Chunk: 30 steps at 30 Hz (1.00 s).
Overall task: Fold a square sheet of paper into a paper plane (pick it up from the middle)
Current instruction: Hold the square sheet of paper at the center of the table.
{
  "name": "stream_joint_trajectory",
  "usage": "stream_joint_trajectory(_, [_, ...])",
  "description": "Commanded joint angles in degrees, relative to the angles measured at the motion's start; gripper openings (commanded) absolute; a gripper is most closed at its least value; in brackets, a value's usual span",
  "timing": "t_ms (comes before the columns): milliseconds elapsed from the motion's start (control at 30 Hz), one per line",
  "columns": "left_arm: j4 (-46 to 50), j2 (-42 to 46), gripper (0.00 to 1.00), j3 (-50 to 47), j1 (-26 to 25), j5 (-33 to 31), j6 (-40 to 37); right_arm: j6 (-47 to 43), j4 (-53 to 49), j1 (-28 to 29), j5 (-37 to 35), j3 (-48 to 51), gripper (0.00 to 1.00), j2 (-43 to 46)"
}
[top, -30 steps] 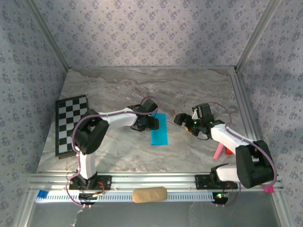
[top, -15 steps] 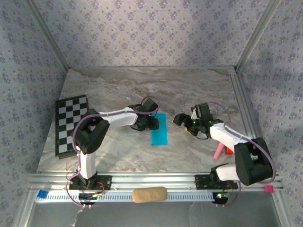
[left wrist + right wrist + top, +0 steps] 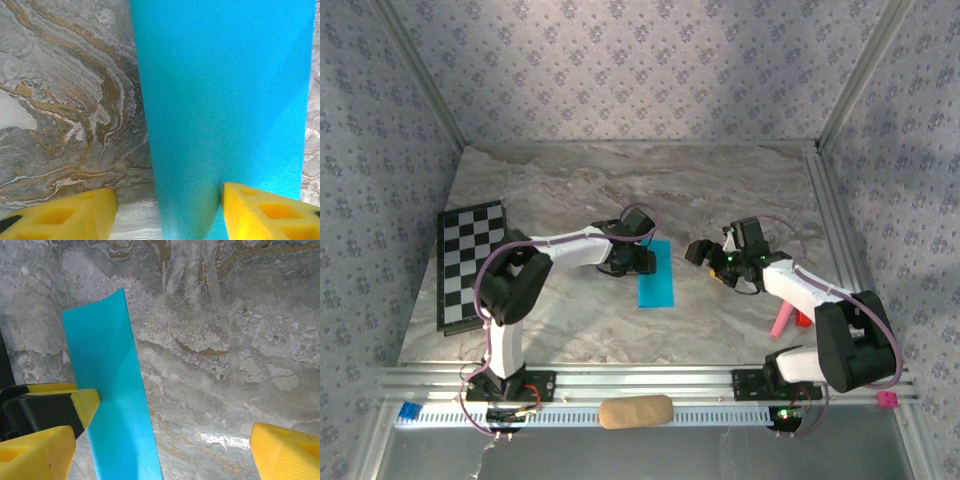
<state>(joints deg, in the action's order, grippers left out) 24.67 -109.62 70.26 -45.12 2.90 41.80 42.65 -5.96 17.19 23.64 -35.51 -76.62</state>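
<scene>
The square sheet of paper (image 3: 656,273) lies on the marble table as a narrow turquoise-blue rectangle, folded flat. My left gripper (image 3: 641,263) is low at its left long edge and open. In the left wrist view the paper (image 3: 225,100) runs up between the yellow fingertips; the right one (image 3: 265,212) rests on it, the left one (image 3: 65,215) on bare marble. My right gripper (image 3: 704,252) hovers open just right of the sheet. In the right wrist view the paper (image 3: 112,400) lies left of centre, with the left arm's yellow fingertip (image 3: 86,404) touching its edge.
A black-and-white checkered board (image 3: 470,262) lies at the left. A pink stick (image 3: 781,320) and a small red piece (image 3: 802,320) lie beside the right arm. A tan oblong block (image 3: 635,411) sits on the front rail.
The right arm has edged slightly left toward the paper. The left gripper and the sheet stay where they were.
</scene>
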Motion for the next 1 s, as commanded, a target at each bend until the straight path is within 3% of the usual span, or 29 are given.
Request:
stream_joint_trajectory(0, [-3.0,-4.5,0.61,-1.1,0.0,-1.5,-0.5,0.3,-0.8,0.5,0.6,-1.4,0.90,-0.2])
stream_joint_trajectory(133, [-3.4,-4.7,0.61,-1.2,0.0,-1.1,-0.5,-0.5,0.2,1.2,2.4,-1.9,0.75,-1.3])
stream_joint_trajectory(467, [-3.6,-4.7,0.61,-1.6,0.0,-1.1,-0.5,-1.5,-0.3,6.6,1.7,-6.8,0.13,-8.8])
stream_joint_trajectory(533, [-3.6,-4.8,0.60,-1.7,0.0,-1.1,-0.4,-1.2,-0.3,7.6,0.8,-8.1,0.04,-10.6])
stream_joint_trajectory(600, [-3.8,-4.8,0.61,-1.9,0.0,-1.0,-0.2,-0.9,0.1,8.5,1.0,-9.2,0.00,-12.6])
stream_joint_trajectory(967, [-4.4,-5.1,0.60,-2.4,0.0,-0.6,0.1,0.3,3.4,11.2,4.3,-13.7,0.00,-20.9])
